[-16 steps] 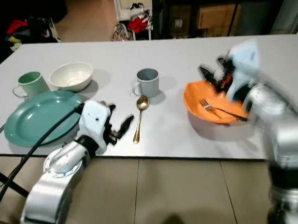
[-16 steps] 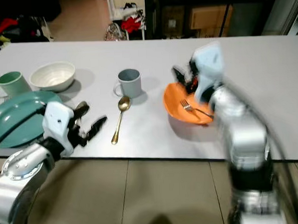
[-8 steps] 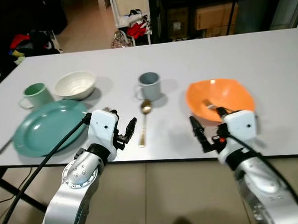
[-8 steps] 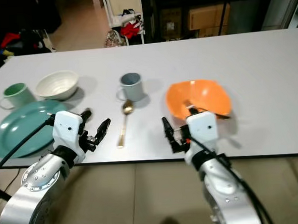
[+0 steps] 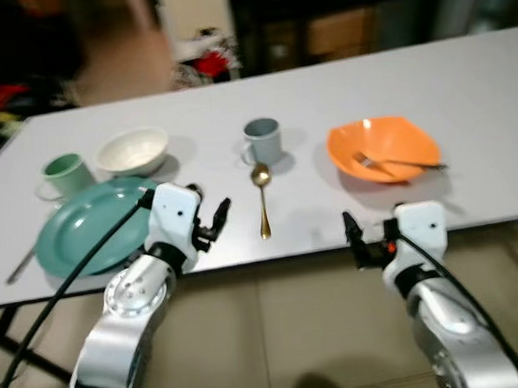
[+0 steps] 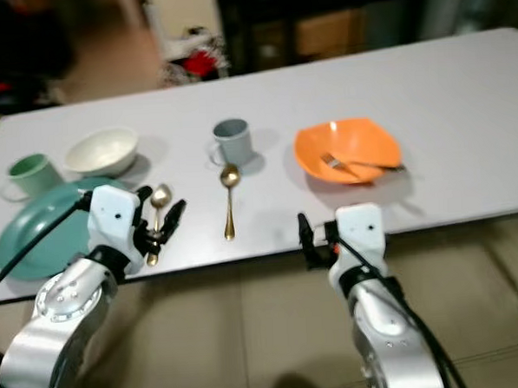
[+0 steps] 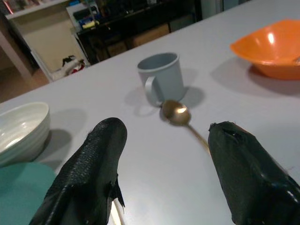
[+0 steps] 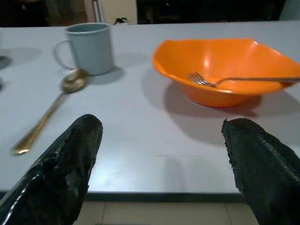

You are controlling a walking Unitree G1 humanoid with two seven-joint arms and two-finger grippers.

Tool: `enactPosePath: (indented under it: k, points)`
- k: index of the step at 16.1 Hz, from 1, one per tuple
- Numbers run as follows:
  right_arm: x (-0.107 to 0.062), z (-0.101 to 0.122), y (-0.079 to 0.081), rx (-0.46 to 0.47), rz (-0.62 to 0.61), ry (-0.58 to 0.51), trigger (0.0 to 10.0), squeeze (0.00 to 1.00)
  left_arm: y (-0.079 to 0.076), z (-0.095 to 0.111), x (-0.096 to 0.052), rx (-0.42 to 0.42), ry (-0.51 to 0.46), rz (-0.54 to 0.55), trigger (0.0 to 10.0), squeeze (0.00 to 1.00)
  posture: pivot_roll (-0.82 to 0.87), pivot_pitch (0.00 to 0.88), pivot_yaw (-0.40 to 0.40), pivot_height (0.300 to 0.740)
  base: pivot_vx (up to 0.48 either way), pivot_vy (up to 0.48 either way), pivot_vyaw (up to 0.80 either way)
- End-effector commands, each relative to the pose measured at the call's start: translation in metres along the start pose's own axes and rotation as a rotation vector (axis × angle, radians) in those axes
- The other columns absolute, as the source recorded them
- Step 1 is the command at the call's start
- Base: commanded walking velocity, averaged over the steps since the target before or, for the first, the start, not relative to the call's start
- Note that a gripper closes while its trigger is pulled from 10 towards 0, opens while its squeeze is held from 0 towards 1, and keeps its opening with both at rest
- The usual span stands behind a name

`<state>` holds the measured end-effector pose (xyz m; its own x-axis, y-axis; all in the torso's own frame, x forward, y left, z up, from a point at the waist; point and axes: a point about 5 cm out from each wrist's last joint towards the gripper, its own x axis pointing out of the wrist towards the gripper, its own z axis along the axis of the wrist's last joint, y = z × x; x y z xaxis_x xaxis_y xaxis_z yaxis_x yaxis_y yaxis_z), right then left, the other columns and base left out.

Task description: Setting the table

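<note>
Holding my left gripper (image 5: 210,223) open and empty at the near edge of the white table (image 5: 461,79), I keep the right gripper (image 6: 314,241) open just off that edge too, both staged low for a reach. The long gold metal spoon (image 5: 263,202) lies just beyond the left gripper, bowl toward the grey-blue mug (image 5: 262,141). The orange plastic bowl (image 5: 380,147), silver fork (image 8: 234,79) resting inside, sits beyond the right gripper. Toward the left edge: teal round plate (image 5: 87,225), white ceramic bowl (image 5: 132,151), pale green mug (image 5: 65,174).
</note>
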<state>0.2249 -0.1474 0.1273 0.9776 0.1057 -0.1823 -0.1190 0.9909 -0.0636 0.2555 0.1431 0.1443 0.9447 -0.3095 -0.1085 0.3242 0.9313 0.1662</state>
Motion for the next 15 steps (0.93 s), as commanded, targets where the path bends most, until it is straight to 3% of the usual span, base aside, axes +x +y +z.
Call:
enactPosePath:
  k: [1,3,6,10,12,15]
  points:
    - [0.003,0.007,0.002,-0.014,0.035,-0.022,10.0,1.0,0.001,0.002,0.004,-0.003,-0.011,-0.001,10.0,0.0,-0.07,0.0,0.154,0.74,0.0,0.322,0.0]
    - [0.004,0.012,-0.006,-0.008,0.007,-0.022,10.0,1.0,-0.001,0.002,0.005,-0.027,-0.015,0.005,10.0,0.0,-0.07,0.0,0.129,0.74,0.0,0.283,0.0]
    - [0.006,0.014,0.001,-0.022,0.081,-0.031,10.0,1.0,-0.002,0.0,-0.002,-0.104,-0.014,0.082,10.0,0.0,-0.07,0.0,0.094,0.74,0.0,0.0,0.0]
    - [0.011,0.015,0.001,-0.014,0.117,-0.011,10.0,1.0,0.007,0.007,0.002,-0.062,-0.044,0.103,10.0,0.0,-0.06,0.0,0.053,0.74,0.0,0.0,0.14]
    - [0.015,0.017,0.001,-0.025,0.125,-0.01,10.0,1.0,0.01,0.009,0.0,-0.077,-0.052,0.119,10.0,0.0,-0.06,0.0,0.043,0.74,0.285,0.0,0.8]
    - [0.023,0.02,0.0,-0.008,0.113,-0.016,10.0,1.0,0.01,0.008,0.0,-0.073,-0.05,0.105,10.0,0.0,-0.06,0.0,0.054,0.74,0.312,0.0,0.0]
